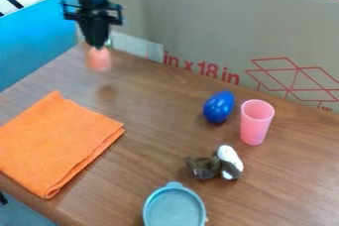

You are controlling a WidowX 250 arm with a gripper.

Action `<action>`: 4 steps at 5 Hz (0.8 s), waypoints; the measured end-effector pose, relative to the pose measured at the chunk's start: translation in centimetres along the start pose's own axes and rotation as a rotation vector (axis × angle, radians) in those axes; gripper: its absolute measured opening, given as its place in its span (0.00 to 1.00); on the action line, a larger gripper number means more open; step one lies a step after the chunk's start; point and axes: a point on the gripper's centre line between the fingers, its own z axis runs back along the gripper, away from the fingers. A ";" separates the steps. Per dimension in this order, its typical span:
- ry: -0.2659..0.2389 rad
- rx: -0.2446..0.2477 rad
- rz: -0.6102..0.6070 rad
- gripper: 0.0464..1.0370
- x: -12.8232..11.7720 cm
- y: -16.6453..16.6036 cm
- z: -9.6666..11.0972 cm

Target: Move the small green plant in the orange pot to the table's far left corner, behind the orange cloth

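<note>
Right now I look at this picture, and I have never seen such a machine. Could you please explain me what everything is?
A fixed camera looks down at a slant. The black machine at upper left is a robot arm. Its pincer holds a small orange-pink object, too blurred to name, above the wooden table. On the table, a folded orange cloth lies at left. At right are a blue egg-shaped object, an upright pink cup and a small brown-and-white object. A round grey-blue container or lid sits near the bottom edge. Cardboard stands behind.
</note>
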 end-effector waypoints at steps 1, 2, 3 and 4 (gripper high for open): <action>-0.001 0.007 0.094 0.17 0.8 3.4 0.3; 0.011 0.004 0.175 0.17 0.6 6.0 0.3; 0.036 -0.007 0.201 0.17 0.3 6.8 -1.0; 0.017 -0.022 0.183 0.17 0.6 6.6 -1.3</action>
